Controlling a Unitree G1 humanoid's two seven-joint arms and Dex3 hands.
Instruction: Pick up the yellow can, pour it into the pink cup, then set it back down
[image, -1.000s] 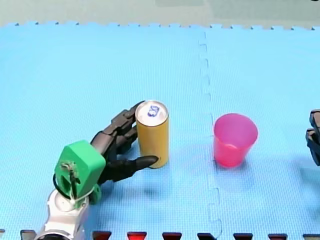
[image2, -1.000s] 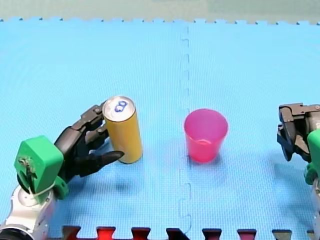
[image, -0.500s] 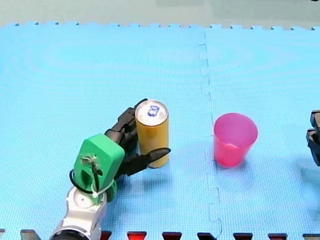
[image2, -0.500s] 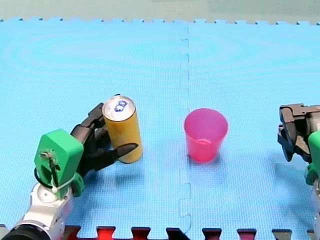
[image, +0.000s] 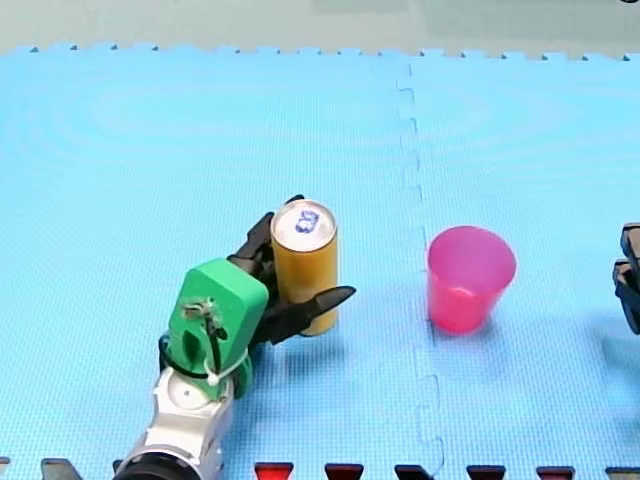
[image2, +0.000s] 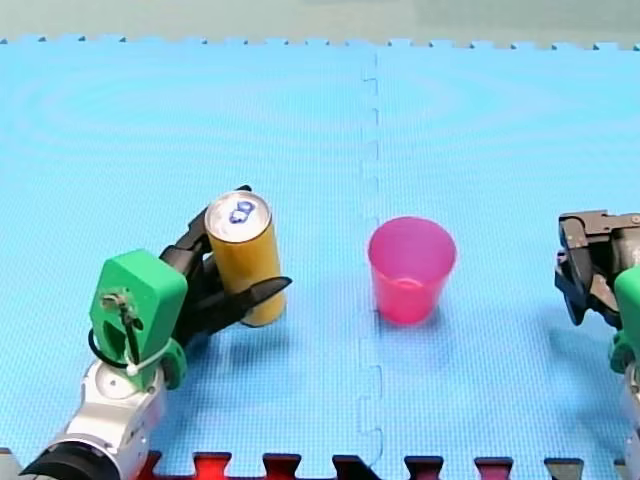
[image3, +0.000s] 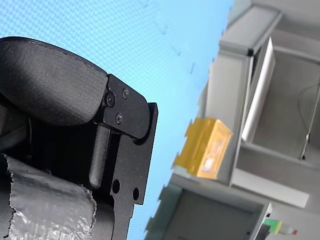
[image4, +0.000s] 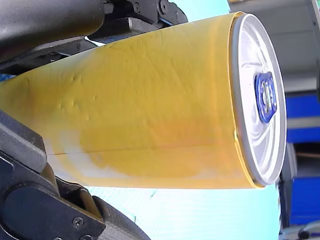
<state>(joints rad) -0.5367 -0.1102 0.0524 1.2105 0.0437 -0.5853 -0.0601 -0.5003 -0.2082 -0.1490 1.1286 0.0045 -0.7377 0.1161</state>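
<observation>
Red and black tabs (image2: 280, 466) line the nearest edge of a blue foam mat (image2: 300, 120). From the near left corner comes the robot's silver left forearm (image2: 110, 420), with a green block (image2: 140, 305) at its wrist. Just beyond the block, the dark left hand (image2: 205, 292) is open around a yellow can (image2: 245, 265), the thumb (image2: 262, 290) crossing the can's front low down and the other fingers curling behind its left side. The can stands upright on the mat, left of centre, its silver lid with a blue pull tab facing up. In the second wrist view the same can (image4: 150, 100) lies across the picture, dark finger parts on two opposite sides of it, its lid (image4: 265, 97) turned to one side. To the can's right, apart from it, an open pink cup (image2: 411, 268) stands upright just right of the seam (image2: 372, 140) that runs from near to far between two mat panels. Well to the right of the cup, at the edge of the head views, is the dark right hand (image2: 590, 270), holding nothing; whether it is open or closed cannot be told. Beyond all this the mat stretches to its toothed far edge.
</observation>
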